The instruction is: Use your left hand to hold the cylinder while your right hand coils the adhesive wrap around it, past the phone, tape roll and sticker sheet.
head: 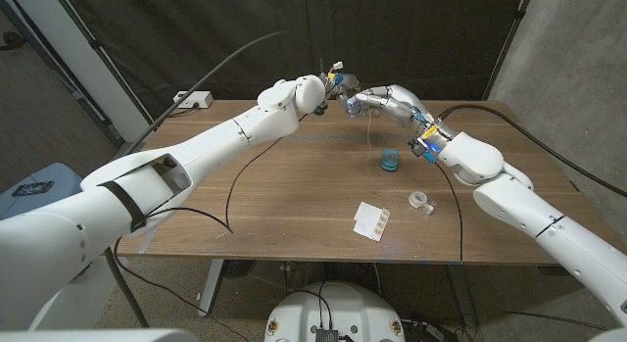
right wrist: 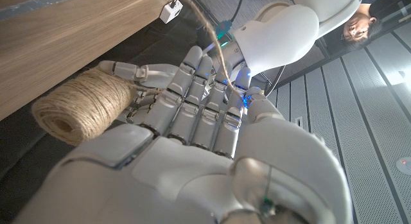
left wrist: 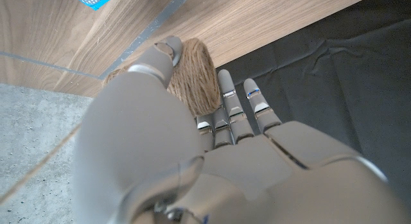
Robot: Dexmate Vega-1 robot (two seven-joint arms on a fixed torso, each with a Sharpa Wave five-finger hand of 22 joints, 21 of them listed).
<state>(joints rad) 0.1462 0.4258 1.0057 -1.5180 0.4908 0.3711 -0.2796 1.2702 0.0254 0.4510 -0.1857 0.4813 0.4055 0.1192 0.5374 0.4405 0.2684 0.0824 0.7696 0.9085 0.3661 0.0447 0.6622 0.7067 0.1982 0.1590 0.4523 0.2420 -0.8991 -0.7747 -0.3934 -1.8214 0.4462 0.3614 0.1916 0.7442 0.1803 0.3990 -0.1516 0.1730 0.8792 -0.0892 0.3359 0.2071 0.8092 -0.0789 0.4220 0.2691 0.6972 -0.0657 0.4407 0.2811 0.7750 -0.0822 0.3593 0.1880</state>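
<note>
Wooden worktop (head: pixel 294 200), far side: both robot arms meet above the back edge. Left hand (head: pixel 338 87) holds a twine-wrapped cylinder (left wrist: pixel 192 73), thumb and fingers (left wrist: pixel 232 95) closed around it, per L wrist cam. Right hand (head: pixel 370 103) reaches in beside it, fingers (right wrist: pixel 192 89) held close together and mostly curled, a strand of twine (right wrist: pixel 209 34) running across them; can't tell whether they pinch it. Nearer on the worktop, w/ gaps between: sticker sheet (head: pixel 371 220), blue object (head: pixel 389 162), small clear tape roll (head: pixel 421 200).
</note>
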